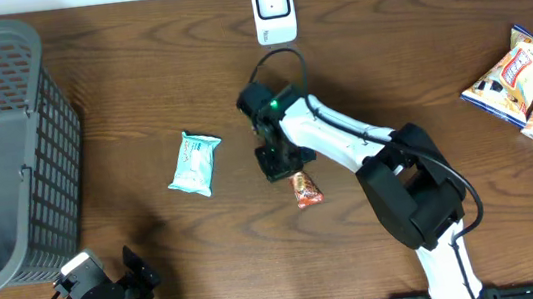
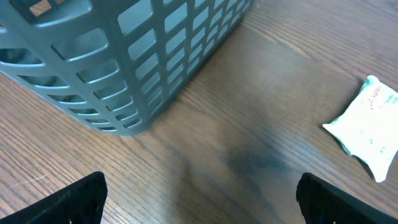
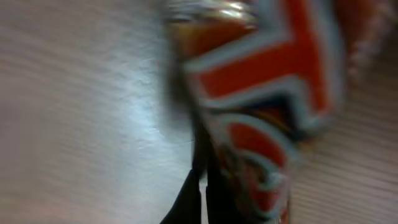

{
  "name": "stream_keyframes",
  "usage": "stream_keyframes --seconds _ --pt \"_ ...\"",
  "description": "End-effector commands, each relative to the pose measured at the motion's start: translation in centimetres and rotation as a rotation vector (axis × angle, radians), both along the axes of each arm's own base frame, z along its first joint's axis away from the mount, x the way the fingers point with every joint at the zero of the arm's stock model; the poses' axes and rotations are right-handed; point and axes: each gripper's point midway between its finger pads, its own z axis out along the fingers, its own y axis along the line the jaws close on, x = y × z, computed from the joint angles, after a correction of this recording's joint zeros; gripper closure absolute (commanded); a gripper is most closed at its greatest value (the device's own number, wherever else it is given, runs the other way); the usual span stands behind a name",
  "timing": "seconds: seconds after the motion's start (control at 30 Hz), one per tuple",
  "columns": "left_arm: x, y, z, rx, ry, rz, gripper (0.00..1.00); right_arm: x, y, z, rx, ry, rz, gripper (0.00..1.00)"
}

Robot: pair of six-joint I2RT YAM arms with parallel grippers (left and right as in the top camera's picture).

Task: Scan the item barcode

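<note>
Right gripper (image 1: 286, 170) (closed) holding snack packet (image 1: 306, 189)

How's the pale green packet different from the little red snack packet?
The pale green packet is larger and lies flat on the table, untouched; the red snack packet is smaller and pinched by the right gripper. Both are sealed wrappers.

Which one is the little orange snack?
Find the white robot arm in the middle. At its dark tip is a small snack pack, orange-brown and red, smaller and darker than the pale mint packet to its left.
</note>
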Motion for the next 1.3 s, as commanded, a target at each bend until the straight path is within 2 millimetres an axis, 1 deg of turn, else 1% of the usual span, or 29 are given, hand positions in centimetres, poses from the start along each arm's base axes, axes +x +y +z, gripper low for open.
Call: stream_keyframes --seconds 0.0,0.03,0.1,0.2,0.23,0.27,0.33,0.4,0.53,0.57,0.63,0.67,0.7,0.77,0.83,0.93,1.03,1.13,1.17,1.2,1.27 --pt "-0.1 0.2 0.4 0.0 -0.015 0.014 0.03 1.3 -1.3 1.2 -0.068 -0.066 -0.056 0.99" --pt "-0.1 0.2 0.4 0.0 -0.014 0.014 0.03 1.4 -1.2 1.9 -0.064 -0.071 -0.056 0.99" --pt "-0.1 0.2 0.4 0.0 -0.015 0.014 0.03 2.0 -0.7 4.3 -0.042 -0.098 -0.035 0.99" --pt "-0.1 0.2 0.4 0.0 -0.014 0.014 0.02 2.8 -0.1 8.7 0.003 -0.159 -0.022 0.99" --pt "-0.1 0.2 0.4 0.0 -0.015 0.014 0.03 3.2 0.1 10.6 0.029 -0.199 -0.02 0.99" --pt "-0.1 0.2 0.4 0.0 -0.015 0.014 0.02 3.4 0.0 11.6 0.038 -0.23 -0.024 0.99" --pt "-0.1 0.2 0.4 0.0 -0.014 0.014 0.03 4.0 -0.9 12.5 0.006 -0.28 -0.04 0.99" --pt "-0.1 0.2 0.4 0.0 -0.015 0.014 0.03 4.3 -2.1 12.5 -0.045 -0.292 -0.08 0.99" --pt "-0.1 0.2 0.4 0.0 -0.015 0.014 0.03 3.9 -3.4 10.7 -0.078 -0.255 -0.109 0.99" --pt "-0.1 0.2 0.4 0.0 -0.014 0.014 0.03 3.8 -3.7 9.9 -0.085 -0.248 -0.11 0.99" --pt "-0.1 0.2 0.4 0.0 -0.015 0.014 0.03 3.3 -4.0 7.7 -0.102 -0.226 -0.108 0.99" --pt "-0.1 0.2 0.4 0.0 -0.015 0.014 0.03 2.9 -4.3 6.1 -0.113 -0.212 -0.124 0.99" --pt "-0.1 0.2 0.4 0.0 -0.015 0.014 0.03 2.6 -4.4 5.0 -0.115 -0.201 -0.129 0.99" --pt "-0.1 0.2 0.4 0.0 -0.015 0.014 0.03 2.0 -4.4 3.1 -0.109 -0.175 -0.128 0.99" --pt "-0.1 0.2 0.4 0.0 -0.015 0.014 0.03 1.2 -4.4 1.8 -0.096 -0.14 -0.127 0.99" --pt "-0.1 0.2 0.4 0.0 -0.015 0.014 0.03 0.2 -4.7 0.4 -0.103 -0.101 -0.145 0.99" --pt "-0.1 0.2 0.4 0.0 -0.014 0.014 0.03 0.0 -4.6 0.2 -0.102 -0.091 -0.156 0.99" --pt "-0.1 0.2 0.4 0.0 -0.014 0.014 0.03 0.4 -4.3 1.0 -0.089 -0.098 -0.142 0.99" --pt "-0.1 0.2 0.4 0.0 -0.015 0.014 0.03 0.6 -4.0 1.6 -0.082 -0.097 -0.135 0.99" --pt "-0.1 0.2 0.4 0.0 -0.015 0.014 0.03 1.0 -3.7 3.0 -0.077 -0.102 -0.136 0.99" --pt "-0.1 0.2 0.4 0.0 -0.015 0.014 0.03 1.2 -3.5 4.8 -0.075 -0.105 -0.137 0.99"
